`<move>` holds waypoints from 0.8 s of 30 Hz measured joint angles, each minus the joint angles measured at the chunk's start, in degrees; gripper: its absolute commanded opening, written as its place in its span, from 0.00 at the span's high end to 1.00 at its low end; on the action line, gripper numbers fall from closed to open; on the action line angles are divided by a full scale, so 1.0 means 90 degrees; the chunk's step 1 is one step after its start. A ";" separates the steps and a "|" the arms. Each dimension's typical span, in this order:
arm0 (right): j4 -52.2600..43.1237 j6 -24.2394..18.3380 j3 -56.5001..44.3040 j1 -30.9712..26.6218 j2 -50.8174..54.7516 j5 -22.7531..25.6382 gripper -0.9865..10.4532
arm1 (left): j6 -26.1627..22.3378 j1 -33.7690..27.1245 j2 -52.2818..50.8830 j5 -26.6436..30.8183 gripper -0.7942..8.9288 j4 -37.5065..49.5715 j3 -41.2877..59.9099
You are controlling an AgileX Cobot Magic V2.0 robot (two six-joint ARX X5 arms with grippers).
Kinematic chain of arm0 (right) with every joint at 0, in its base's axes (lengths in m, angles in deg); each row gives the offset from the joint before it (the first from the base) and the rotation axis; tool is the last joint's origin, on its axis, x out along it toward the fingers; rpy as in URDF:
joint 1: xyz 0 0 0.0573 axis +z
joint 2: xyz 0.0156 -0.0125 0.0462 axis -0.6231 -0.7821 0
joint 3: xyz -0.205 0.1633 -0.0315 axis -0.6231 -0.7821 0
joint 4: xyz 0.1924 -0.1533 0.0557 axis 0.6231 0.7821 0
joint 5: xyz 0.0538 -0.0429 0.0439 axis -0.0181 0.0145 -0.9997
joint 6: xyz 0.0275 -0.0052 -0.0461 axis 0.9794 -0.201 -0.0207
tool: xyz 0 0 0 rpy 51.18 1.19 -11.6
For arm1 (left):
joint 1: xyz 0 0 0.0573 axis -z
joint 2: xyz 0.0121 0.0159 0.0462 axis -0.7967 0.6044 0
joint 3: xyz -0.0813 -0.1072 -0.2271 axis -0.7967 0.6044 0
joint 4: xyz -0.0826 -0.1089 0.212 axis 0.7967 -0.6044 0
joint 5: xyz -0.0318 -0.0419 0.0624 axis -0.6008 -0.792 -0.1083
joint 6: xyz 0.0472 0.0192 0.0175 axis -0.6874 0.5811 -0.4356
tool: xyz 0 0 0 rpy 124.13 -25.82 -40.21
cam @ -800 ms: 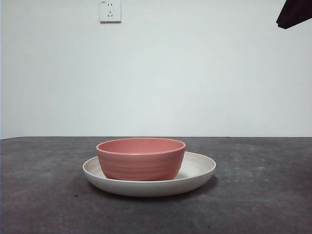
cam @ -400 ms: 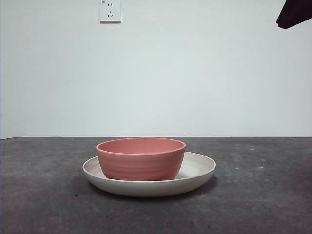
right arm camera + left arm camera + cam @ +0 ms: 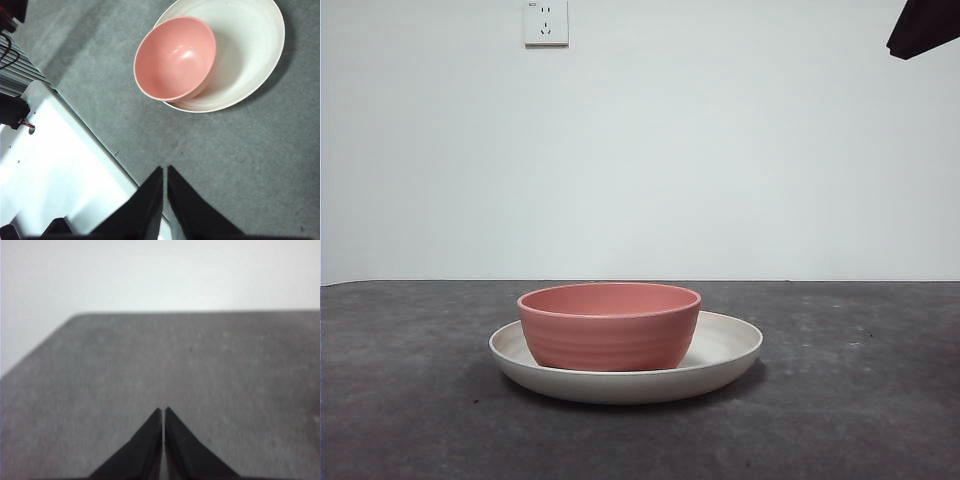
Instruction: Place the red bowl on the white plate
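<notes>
Front view: red bowl [image 3: 609,326] sits on white plate [image 3: 725,345]; left gripper [image 3: 163,412], right gripper [image 3: 165,171] closed, empty.

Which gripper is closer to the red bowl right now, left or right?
Right. The right gripper hangs above the table with the red bowl on the white plate in its view. The left gripper sees only bare table.

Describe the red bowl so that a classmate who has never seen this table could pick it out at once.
On the dark grey table, below the wall socket, lies a wide white plate. The red bowl sits inside it, off-centre and near one rim. It is salmon-pink, deeper and narrower than the plate, with faint ridges round its sides.
</notes>
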 measured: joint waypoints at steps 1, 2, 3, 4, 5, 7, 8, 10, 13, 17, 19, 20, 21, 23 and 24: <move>0.0000 0.0000 0.0000 0.0000 0.0000 0.0000 0.91 | 0.0012 0.0000 0.0000 0.0000 0.91 -0.0109 0.0000; 0.0000 0.0000 0.0000 0.0000 0.0000 0.0000 0.91 | 0.0017 0.0000 0.0000 0.0000 0.91 -0.0194 0.0000; 0.0000 0.0000 0.0000 0.0000 0.0000 0.0000 0.91 | 0.0022 0.0000 0.0000 0.0000 0.91 -0.0250 0.0000; 0.0000 0.0000 0.0000 0.0000 0.0000 0.0000 0.91 | 0.0044 0.0000 0.0002 0.0000 0.91 -0.0253 0.0000; 0.0000 0.0000 0.0000 0.0000 0.0000 0.0000 0.91 | 0.0063 0.0000 0.0000 0.0000 0.91 -0.0255 0.0000; 0.0000 0.0000 0.0000 0.0000 0.0000 0.0000 0.91 | 0.0073 0.0000 0.0000 0.0000 0.91 -0.0255 0.0000; 0.0000 0.0000 0.0000 0.0000 0.0000 0.0000 0.91 | 0.0080 0.0000 0.0000 0.0000 0.91 -0.0255 0.0000; 0.0000 0.0000 0.0000 0.0000 0.0000 0.0000 0.91 | 0.0087 0.0000 0.0000 0.0000 0.91 -0.0255 0.0000; 0.0000 0.0000 0.0000 0.0000 0.0000 0.0000 0.91 | 0.0087 0.0000 0.0000 0.0000 0.91 -0.0255 0.0000; 0.0000 0.0000 0.0000 0.0000 0.0000 0.0000 0.91 | 0.0087 0.0000 0.0000 0.0000 0.91 -0.0255 0.0000; 0.0000 0.0000 0.0000 0.0000 0.0000 0.0000 0.91 | 0.0087 0.0000 0.0000 0.0000 0.91 -0.0255 0.0000; 0.0000 0.0000 0.0000 0.0000 0.0000 0.0000 0.91 | 0.0090 0.0000 0.0000 0.0000 0.91 -0.0255 0.0000; 0.0000 0.0000 0.0000 0.0000 0.0000 0.0000 0.91 | 0.0087 0.0000 0.0000 0.0000 0.91 -0.0255 0.0000; 0.0000 0.0000 0.0000 0.0000 0.0000 0.0000 0.91 | 0.0087 0.0000 0.0000 0.0000 0.91 -0.0255 0.0000; 0.0000 0.0000 0.0000 0.0000 0.0000 0.0000 0.91 | 0.0087 0.0000 0.0000 0.0000 0.91 -0.0255 0.0000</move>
